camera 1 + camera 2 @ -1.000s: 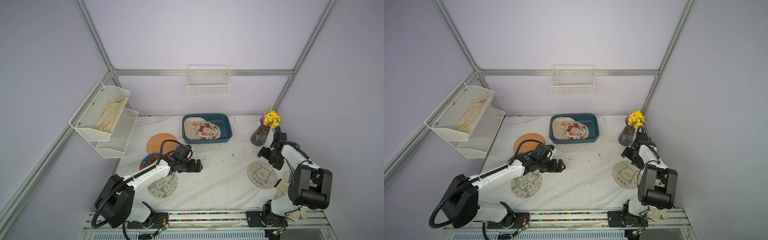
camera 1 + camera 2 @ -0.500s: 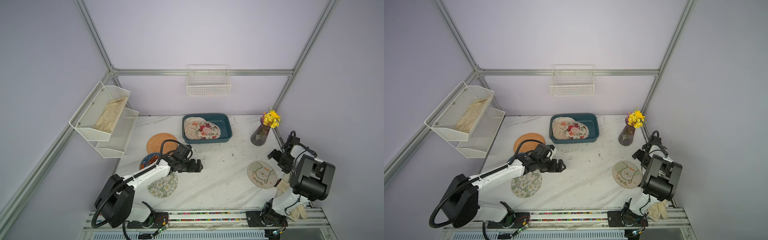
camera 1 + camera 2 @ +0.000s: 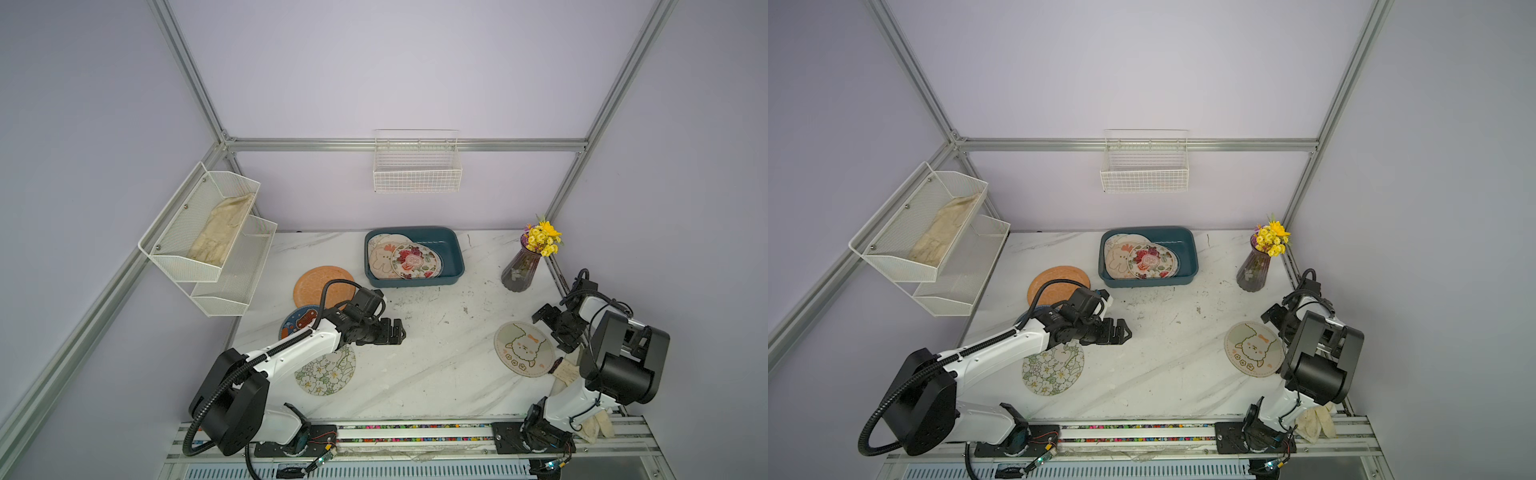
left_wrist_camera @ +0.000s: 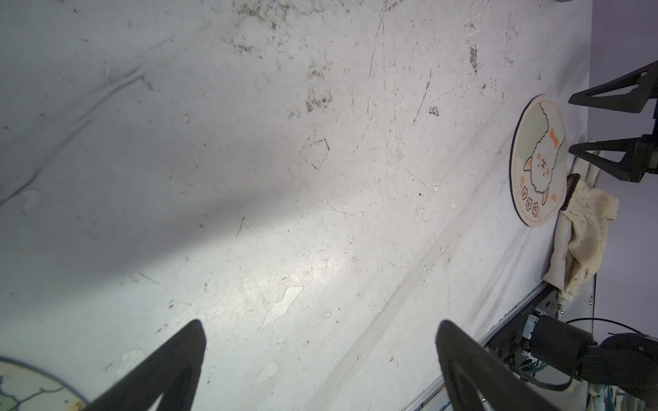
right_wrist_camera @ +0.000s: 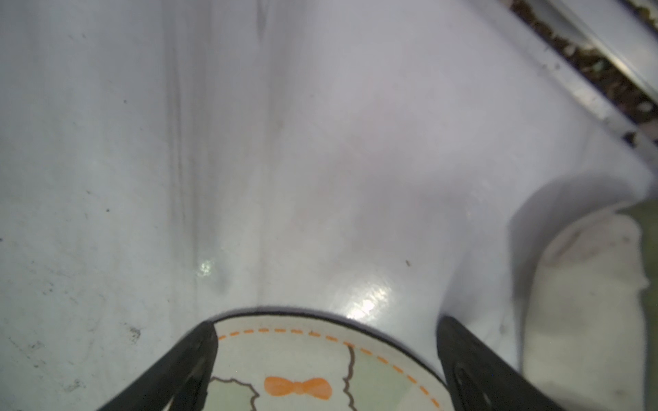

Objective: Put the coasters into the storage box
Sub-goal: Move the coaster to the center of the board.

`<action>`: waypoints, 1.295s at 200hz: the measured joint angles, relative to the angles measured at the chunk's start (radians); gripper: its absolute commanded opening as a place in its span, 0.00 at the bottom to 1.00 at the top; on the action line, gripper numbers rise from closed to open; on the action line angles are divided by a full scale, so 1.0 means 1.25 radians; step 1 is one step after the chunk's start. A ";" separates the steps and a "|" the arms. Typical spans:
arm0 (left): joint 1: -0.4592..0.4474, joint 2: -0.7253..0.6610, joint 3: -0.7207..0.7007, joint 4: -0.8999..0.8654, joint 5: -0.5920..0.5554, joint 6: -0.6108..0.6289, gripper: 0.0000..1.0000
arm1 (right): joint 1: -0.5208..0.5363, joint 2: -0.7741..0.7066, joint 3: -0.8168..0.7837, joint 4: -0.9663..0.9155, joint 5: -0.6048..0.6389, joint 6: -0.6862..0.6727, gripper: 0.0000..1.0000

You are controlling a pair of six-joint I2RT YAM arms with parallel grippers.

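Here the left claw (image 4: 320, 325) gapes empty over bare table (image 4: 285, 178), the right claw (image 5: 325, 322) likewise above the rim of 1 coaster (image 5: 295, 356); 4 coasters (image 3: 324, 286) lie on the table, at least 3 in the box (image 3: 415, 229)

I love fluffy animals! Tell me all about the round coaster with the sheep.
The thin round sheep coaster lies flat on the white marble table. Its cream face shows a fluffy white animal with an orange bow, small flowers, an orange dashed ring and a dark rim. The open right gripper hangs over its edge; a beige cloth lies against it.
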State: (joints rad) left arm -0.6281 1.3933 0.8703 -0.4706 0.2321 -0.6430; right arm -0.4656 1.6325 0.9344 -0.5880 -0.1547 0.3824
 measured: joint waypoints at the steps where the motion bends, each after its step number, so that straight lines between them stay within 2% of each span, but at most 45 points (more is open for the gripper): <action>1: 0.000 0.000 0.000 0.000 0.000 0.000 1.00 | 0.000 -0.001 -0.001 -0.001 -0.001 0.000 0.97; 72: 0.000 0.000 0.000 0.016 0.001 0.001 1.00 | 0.024 -0.029 -0.033 -0.019 -0.017 0.001 0.97; 172: 0.000 -0.003 -0.027 0.029 0.004 0.001 1.00 | 0.214 -0.081 -0.087 0.004 -0.009 0.069 0.97; 259: 0.000 -0.004 -0.040 0.043 0.010 0.000 1.00 | 0.356 -0.142 -0.139 0.025 -0.073 0.158 0.97</action>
State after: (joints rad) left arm -0.6277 1.3880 0.8204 -0.4164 0.2451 -0.6430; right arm -0.0204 1.4551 0.7605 -0.5564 -0.2462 0.5797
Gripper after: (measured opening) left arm 0.998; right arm 0.974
